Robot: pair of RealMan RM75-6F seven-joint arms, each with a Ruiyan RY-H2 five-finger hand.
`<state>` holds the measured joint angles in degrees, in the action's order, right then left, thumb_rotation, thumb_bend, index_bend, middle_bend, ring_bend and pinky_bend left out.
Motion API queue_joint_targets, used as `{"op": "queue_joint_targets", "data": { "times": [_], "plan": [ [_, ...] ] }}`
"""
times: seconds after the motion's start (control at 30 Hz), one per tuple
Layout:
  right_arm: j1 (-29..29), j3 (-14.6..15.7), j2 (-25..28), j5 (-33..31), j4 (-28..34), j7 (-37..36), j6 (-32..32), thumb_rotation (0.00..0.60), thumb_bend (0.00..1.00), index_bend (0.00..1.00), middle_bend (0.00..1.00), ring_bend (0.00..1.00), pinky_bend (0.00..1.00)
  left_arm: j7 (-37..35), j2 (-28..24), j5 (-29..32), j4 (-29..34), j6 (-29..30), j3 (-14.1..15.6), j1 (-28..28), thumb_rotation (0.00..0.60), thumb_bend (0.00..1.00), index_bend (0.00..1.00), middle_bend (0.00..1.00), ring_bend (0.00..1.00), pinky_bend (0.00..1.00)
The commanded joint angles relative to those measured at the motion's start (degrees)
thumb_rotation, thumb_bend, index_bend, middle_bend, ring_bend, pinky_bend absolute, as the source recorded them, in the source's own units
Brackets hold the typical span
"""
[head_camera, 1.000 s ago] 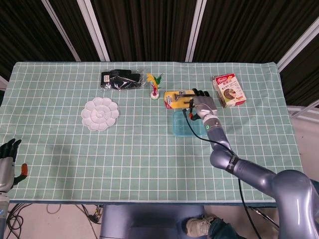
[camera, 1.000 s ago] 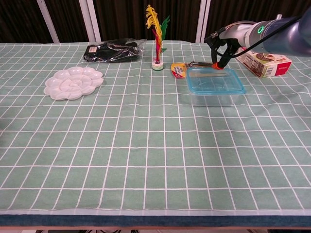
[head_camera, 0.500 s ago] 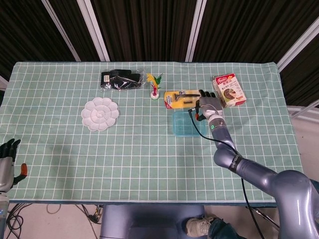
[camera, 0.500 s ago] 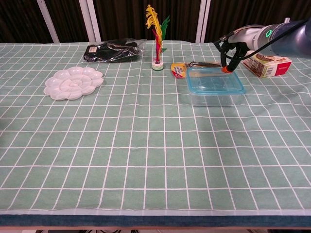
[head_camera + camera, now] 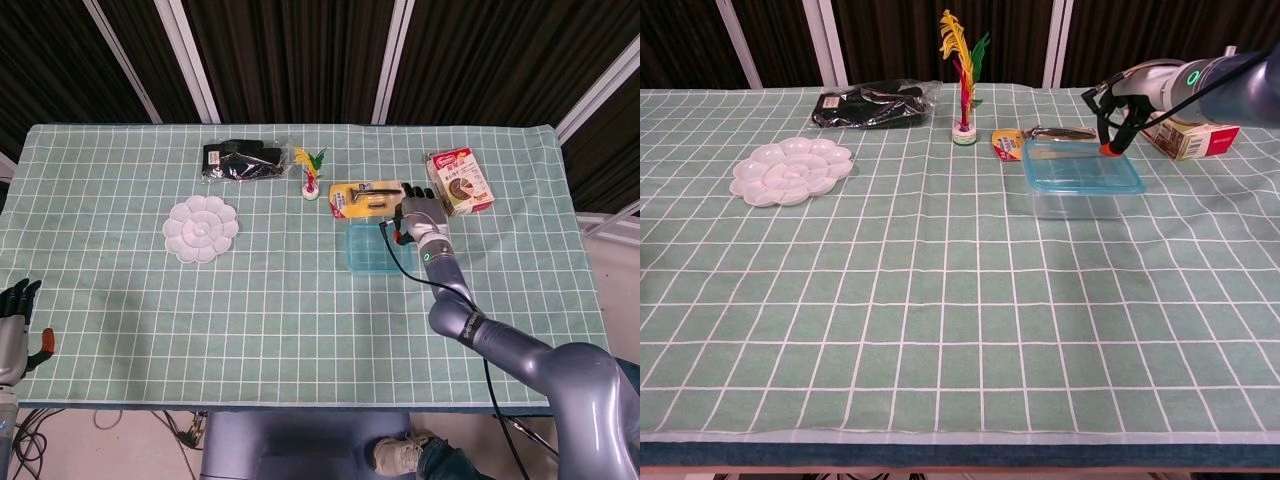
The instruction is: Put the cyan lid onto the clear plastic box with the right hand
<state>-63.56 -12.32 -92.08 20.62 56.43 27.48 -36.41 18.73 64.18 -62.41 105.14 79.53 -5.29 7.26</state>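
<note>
Cyan lid [image 5: 1081,166] seated flat on the clear plastic box [image 5: 1080,199], mid-worktop [image 5: 940,300]. Right robot hand [image 5: 419,213] at the lid's far right corner, fingers pointing down, orange fingertip [image 5: 1106,151] at the rim; empty, contact unclear. Yellow package [image 5: 362,198] just behind the box, snack box [image 5: 459,181] beyond the right robot hand. Left robot hand [image 5: 14,325] well away from the box at the worktop's near left edge, fingers loosely apart, empty.

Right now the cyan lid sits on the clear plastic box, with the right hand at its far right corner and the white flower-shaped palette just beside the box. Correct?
Not quite. The cyan lid does sit on the clear plastic box, right hand at its far right corner, but the head view shows the white palette well away, on the table's left half.
</note>
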Motion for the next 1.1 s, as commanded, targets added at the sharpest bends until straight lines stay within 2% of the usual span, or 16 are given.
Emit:
{"op": "queue_joint_targets", "data": {
  "times": [0.03,0.67,0.8,0.97,1.1],
  "plan": [
    [0.1,0.0,-0.5,0.3,-0.5,-0.2,0.1,0.600,0.54,0.61,0.01,0.00,0.00,0.0,-0.1,0.2,0.1,-0.1,0.0,0.1,0.600,0.53,0.06,0.00,0.00,0.00],
    [0.1,0.8,-0.6,-1.8,-0.8,1.4,1.0,0.600,0.54,0.61,0.01,0.00,0.00,-0.1,-0.2,0.1,0.1,0.0,0.2,0.1,0.600,0.53,0.06,0.00,0.00,0.00],
    [0.1,-1.3,-0.2,0.2,0.2,-0.9,-0.6,0.600,0.55,0.61,0.01,0.00,0.00,-0.2,-0.2,0.1,0.2,-0.1,0.2,0.1,0.600,0.53,0.06,0.00,0.00,0.00],
    [0.7,-4.5,-1.9,6.5,0.4,-6.2,-4.9,0.600,0.55,0.61,0.01,0.00,0.00,-0.2,-0.3,0.2,0.3,-0.2,0.2,0.2,0.600,0.53,0.06,0.00,0.00,0.00],
    [1.0,-5.5,-3.5,10.0,-0.2,-9.2,-5.1,0.600,0.55,0.61,0.01,0.00,0.00,-0.4,-0.4,0.2,0.3,-0.3,0.2,0.2,0.600,0.53,0.06,0.00,0.00,0.00]
  ]
}}
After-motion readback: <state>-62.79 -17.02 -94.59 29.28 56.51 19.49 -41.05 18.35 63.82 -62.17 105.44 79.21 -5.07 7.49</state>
